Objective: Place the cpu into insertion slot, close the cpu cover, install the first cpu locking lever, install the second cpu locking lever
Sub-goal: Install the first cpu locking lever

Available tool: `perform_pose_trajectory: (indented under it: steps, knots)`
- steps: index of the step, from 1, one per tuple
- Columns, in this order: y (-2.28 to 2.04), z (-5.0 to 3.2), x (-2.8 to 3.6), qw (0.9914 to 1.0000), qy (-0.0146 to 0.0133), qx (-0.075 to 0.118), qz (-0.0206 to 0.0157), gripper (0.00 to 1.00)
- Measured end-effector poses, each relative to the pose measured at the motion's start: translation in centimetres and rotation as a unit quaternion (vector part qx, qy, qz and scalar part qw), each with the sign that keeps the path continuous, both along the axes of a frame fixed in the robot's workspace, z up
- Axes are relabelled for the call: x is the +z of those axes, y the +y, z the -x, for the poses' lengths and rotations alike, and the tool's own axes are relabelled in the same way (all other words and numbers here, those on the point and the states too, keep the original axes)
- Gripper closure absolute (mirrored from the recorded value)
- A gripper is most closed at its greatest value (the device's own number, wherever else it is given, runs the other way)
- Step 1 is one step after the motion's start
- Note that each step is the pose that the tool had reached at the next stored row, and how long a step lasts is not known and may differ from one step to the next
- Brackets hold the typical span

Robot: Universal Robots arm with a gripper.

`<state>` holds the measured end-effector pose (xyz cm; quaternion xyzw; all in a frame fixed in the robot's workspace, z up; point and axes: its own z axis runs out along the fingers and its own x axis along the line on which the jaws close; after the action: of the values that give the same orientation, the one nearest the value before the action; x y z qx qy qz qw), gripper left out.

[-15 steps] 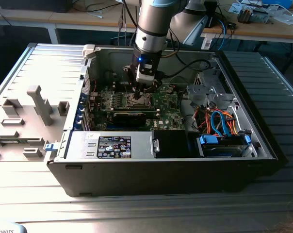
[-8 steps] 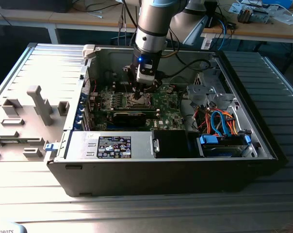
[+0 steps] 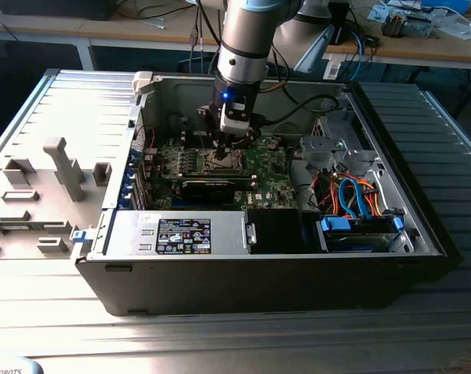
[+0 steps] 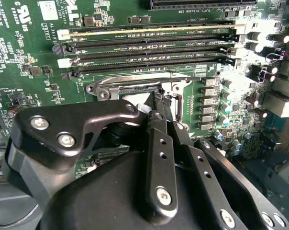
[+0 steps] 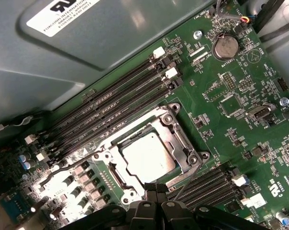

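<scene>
Arm is down inside the open computer case [image 3: 423,234], gripper [image 3: 224,149] right over the insertion slot [image 3: 222,161] on the motherboard [image 3: 267,175]. In the first wrist view the cpu [image 5: 148,157] sits flat in the insertion slot [image 5: 185,148], silver face up, and the cpu cover [image 5: 169,130] looks folded down around it, so placing and cover-closing read as done. The gripper [image 5: 155,188] has its fingertips pinched close together at the socket's edge, just beside a thin wire locking lever [image 5: 187,178] that sticks out at an angle; whether they actually grip that lever I cannot tell. In the second wrist view the gripper [image 4: 160,96] tips sit at the socket frame corner.

Step in hand, by my guess: first locking lever. The move calls for pushing the lever down and hooking it under its catch without slipping off the thin wire.
</scene>
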<state>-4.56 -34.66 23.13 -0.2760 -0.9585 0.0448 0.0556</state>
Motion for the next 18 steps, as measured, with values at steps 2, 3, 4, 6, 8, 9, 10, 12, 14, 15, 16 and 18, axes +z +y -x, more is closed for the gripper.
perform_pose_trajectory:
  steps: [2,3,4,6,8,9,10,12,14,15,16,18]
  knots:
    - [0.0,0.0,0.0,1.0,0.0,0.001,0.0,0.89]
    - [0.0,0.0,0.0,1.0,0.0,0.002,0.0,0.89]
    - [0.0,0.0,0.0,1.0,0.0,0.003,0.0,0.89]
    - [0.0,0.0,0.0,0.99999,0.0,0.004,0.0,0.89]
    - [0.0,0.0,0.0,0.99998,0.0,0.006,0.0,0.89]
    - [0.0,0.0,0.0,0.99998,0.0,0.006,0.0,0.89]
    - [0.0,0.0,0.0,0.99998,0.0,0.007,0.0,0.89]
    - [0.0,0.0,0.0,0.99997,0.0,0.008,0.0,0.89]
    - [0.0,0.0,0.0,0.99995,0.0,0.01,0.0,0.89]
    - [0.0,0.0,0.0,0.99995,0.0,0.01,0.0,0.89]
    - [0.0,0.0,0.0,0.99994,0.0,0.011,0.0,0.89]
    - [0.0,0.0,0.0,0.99993,0.0,0.012,0.0,0.89]
